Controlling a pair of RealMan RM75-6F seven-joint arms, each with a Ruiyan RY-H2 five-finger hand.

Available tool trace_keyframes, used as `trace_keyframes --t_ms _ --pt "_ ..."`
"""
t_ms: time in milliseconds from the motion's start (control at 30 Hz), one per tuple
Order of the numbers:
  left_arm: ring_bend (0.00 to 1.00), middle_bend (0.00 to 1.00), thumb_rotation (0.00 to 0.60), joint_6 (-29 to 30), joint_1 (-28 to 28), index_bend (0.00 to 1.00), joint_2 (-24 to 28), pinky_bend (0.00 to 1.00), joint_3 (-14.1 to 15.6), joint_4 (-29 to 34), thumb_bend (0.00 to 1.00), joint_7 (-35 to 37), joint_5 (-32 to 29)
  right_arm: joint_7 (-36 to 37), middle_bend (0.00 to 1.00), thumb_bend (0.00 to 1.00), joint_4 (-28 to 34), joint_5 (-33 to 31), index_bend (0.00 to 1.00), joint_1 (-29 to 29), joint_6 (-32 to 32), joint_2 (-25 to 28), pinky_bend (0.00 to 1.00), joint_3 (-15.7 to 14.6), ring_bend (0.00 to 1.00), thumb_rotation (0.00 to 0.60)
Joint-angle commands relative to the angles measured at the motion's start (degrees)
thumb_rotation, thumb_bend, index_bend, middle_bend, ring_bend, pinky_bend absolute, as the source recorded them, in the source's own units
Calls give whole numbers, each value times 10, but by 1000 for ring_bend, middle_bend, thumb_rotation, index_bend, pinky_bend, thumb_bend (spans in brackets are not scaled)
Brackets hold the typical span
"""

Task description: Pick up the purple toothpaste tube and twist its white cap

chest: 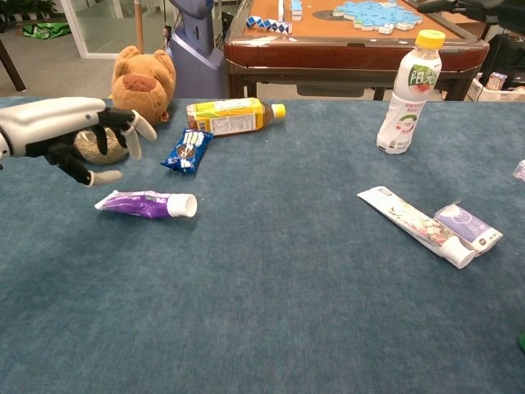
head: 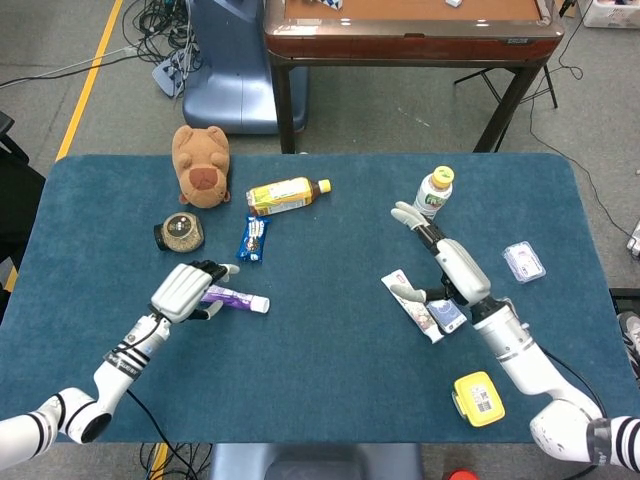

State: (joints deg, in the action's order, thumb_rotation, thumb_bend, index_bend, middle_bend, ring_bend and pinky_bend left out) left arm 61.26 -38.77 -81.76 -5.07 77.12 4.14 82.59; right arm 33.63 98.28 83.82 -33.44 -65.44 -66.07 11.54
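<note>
The purple toothpaste tube (head: 236, 298) (chest: 146, 203) lies flat on the blue table, its white cap (chest: 188, 206) pointing right. My left hand (head: 185, 290) (chest: 70, 135) hovers just above and left of the tube with its fingers spread and nothing in it. My right hand (head: 447, 267) is raised over the right side of the table, fingers apart and empty; the chest view shows only part of it.
A white toothpaste tube (head: 413, 305) (chest: 414, 224) and a small purple pack (chest: 467, 226) lie under my right hand. A brown bear (head: 202, 164), yellow bottle (head: 284, 194), blue snack bag (head: 253, 238), round tin (head: 181, 232), white bottle (head: 431, 197), clear box (head: 524, 261) and yellow object (head: 478, 398) stand around.
</note>
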Motion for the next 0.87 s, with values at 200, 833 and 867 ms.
trace_keyframes --t_ms 200,833,867 --pt "281 347 600 98 81 236 51 354 -12 69 398 -41 -49 -204 69 46 24 -49 0 85 -61 44 0 -49 0 600" --pt "281 350 600 302 252 298 83 348 33 130 398 -105 -14 -397 112 96 35 -72 0 247 -213 41 0 -114 0 600" --pt "281 350 600 308 258 301 83 348 35 133 398 -110 -11 -395 112 97 40 -70 0 251 -215 42 0 -114 0 600"
